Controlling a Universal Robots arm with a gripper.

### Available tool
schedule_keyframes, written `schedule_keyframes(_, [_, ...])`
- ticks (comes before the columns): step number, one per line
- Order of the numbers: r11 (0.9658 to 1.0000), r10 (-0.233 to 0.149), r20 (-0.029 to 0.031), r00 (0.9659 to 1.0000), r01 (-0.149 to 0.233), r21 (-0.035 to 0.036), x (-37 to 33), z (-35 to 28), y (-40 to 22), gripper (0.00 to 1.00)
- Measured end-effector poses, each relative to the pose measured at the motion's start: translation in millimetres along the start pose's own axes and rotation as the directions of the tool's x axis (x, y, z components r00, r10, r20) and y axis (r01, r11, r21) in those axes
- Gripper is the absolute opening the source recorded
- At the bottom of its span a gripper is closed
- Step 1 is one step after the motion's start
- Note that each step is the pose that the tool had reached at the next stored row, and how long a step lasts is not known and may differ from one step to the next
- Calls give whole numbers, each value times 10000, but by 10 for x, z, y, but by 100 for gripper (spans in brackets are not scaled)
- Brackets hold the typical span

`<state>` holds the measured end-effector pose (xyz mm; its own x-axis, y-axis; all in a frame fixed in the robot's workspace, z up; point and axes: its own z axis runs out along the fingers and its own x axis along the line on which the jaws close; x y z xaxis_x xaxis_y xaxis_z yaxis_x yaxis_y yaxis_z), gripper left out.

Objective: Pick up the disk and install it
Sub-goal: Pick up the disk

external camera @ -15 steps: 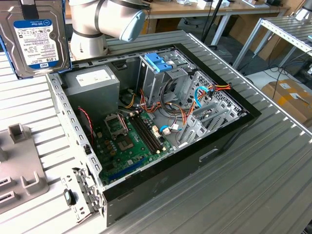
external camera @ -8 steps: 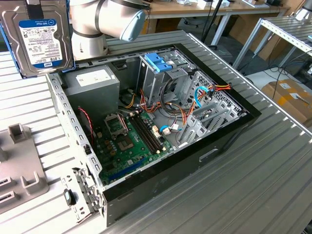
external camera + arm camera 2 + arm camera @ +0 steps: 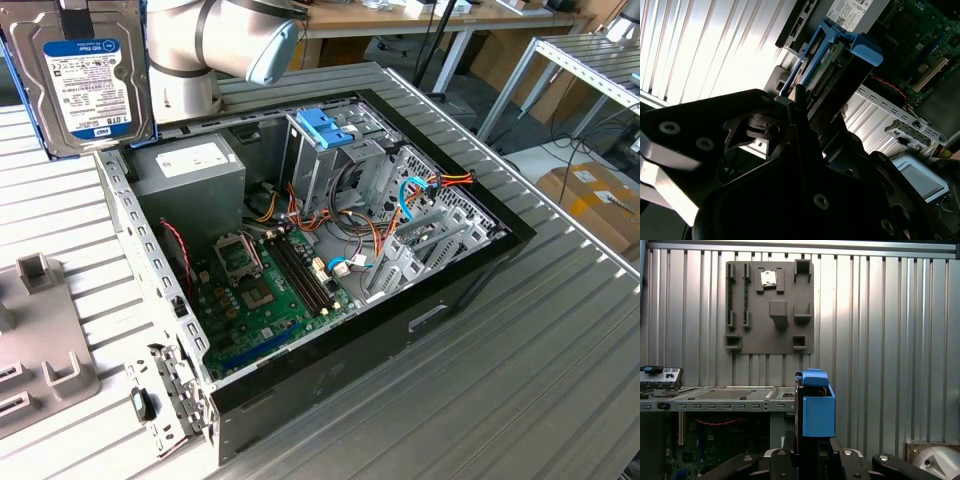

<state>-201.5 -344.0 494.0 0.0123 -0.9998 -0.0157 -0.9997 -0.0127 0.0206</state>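
Observation:
The disk point(image 3: 85, 80), silver-grey with a blue-and-white label and light-blue rails, hangs upright in the air at the exterior view's upper left, beside the rear corner of the open computer case point(image 3: 480, 262). My gripper point(image 3: 78, 6) grips it from above and is shut on it. Both wrist views show the disk edge-on, as a blue-railed slab point(image 3: 835, 55) point(image 3: 817, 410) rising out of the black gripper body point(image 3: 802, 107) point(image 3: 812, 455). Its gripped end is hidden by the gripper.
Inside the case are a green motherboard point(image 3: 265, 290), a grey power-supply box point(image 3: 190, 170) and a tall metal cage topped by a blue bracket point(image 3: 325, 127). A grey fixture plate point(image 3: 40, 340) point(image 3: 769, 307) lies on the ribbed table left of the case. The robot arm point(image 3: 220, 40) stands behind.

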Motion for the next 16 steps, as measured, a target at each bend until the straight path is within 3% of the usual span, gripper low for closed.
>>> schedule_keyframes(7, [10000,-1,0,10000,1,0,0,0,-4,35])
schedule_keyframes(16, [10000,0,0,10000,0,0,1,-2,-111,35])
